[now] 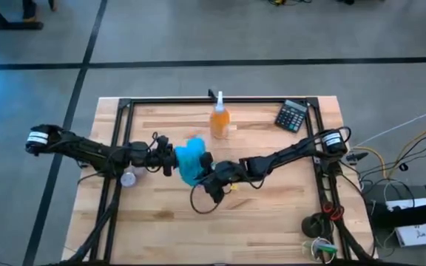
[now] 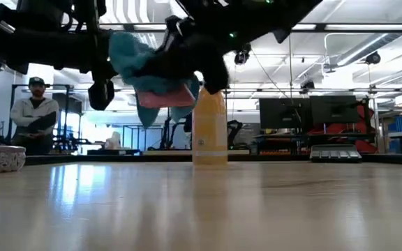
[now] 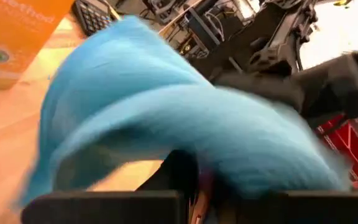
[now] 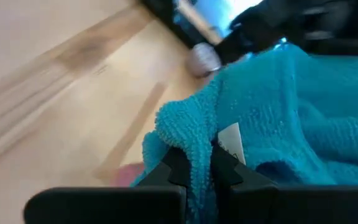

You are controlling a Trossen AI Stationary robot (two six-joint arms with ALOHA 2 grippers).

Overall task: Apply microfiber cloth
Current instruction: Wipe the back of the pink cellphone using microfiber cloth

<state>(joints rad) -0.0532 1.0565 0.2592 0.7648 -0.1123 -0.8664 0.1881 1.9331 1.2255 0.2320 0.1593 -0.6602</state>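
Microfiber cloth point(image 1: 190, 161) held above table point(image 1: 272, 207) centre, between both arms; right gripper point(image 4: 194, 167) pinches a cloth fold, seen only by right wrist; left gripper point(image 1: 170, 159) touches the cloth, fingers' state undeterminable; low view shows cloth airborne before orange bottle point(image 2: 209, 129).

I'm seeing the microfiber cloth point(image 3: 185, 124) smearing into blur in the left wrist view, and it is covering the left gripper's point(image 1: 170, 159) fingers, so I cannot tell how those jaws are standing. In the right wrist view the cloth's lower folds are running off the picture's edge beneath the right gripper point(image 4: 194, 169). Something pink point(image 2: 165, 96) is showing under the cloth just below the jaws; I can't identify it.
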